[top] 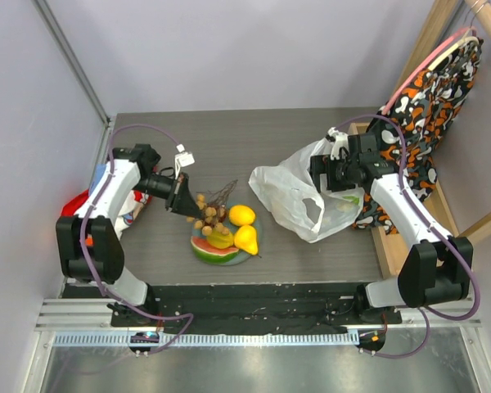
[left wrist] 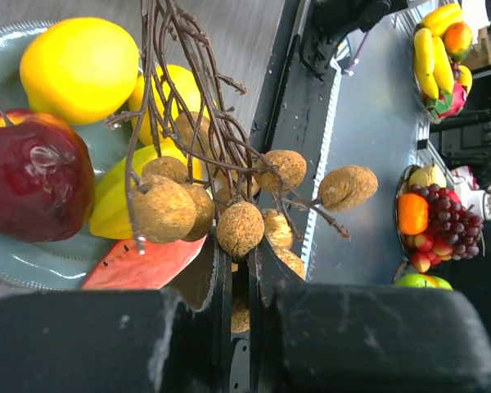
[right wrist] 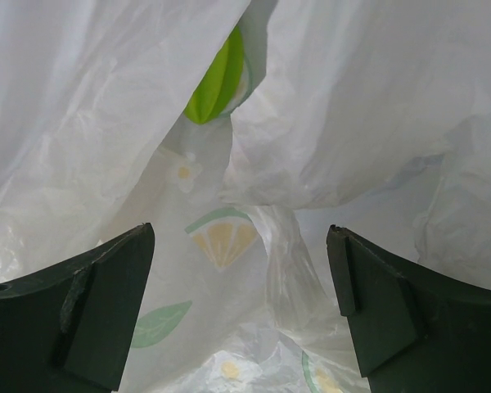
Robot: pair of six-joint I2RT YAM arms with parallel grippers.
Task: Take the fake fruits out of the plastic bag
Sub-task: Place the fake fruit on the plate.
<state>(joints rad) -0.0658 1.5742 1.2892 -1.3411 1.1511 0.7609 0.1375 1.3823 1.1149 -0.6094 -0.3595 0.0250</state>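
2 arms reach over the dark grey wood-grain surface (top: pixel 229 135) in the top view. The left claw (top: pixel 190 211) hangs at the edge of the pale blue round plate (top: pixel 256 246), right at the tan-brown bunch of little balls on thin twigs (top: pixel 213 214). On the plate lie a glossy yellow lemon (top: pixel 241 214), a yellow pear (top: pixel 246 239) and a red-and-green watermelon slice (top: pixel 213 252). Right of the plate, the thin crinkly translucent white plastic bag (top: pixel 286 192) lies slumped on the surface, and the right claw (top: pixel 326 176) sits in its open mouth.

From the left wrist, the fingers (left wrist: pixel 221 327) are pressed almost together, pinching the bunch; 1 ball shows in the narrow gap. The other balls dangle over the plate, where a dark red apple (left wrist: pixel 33 184) sits beside the lemon.

From the right wrist, the 2 dark fingers (right wrist: pixel 82 303) stand spread wide with nothing gripped. Folds of the bag fill the space between and beyond them. A bright green rounded piece (right wrist: pixel 217 82) shows between 2 folds, inside the bag.
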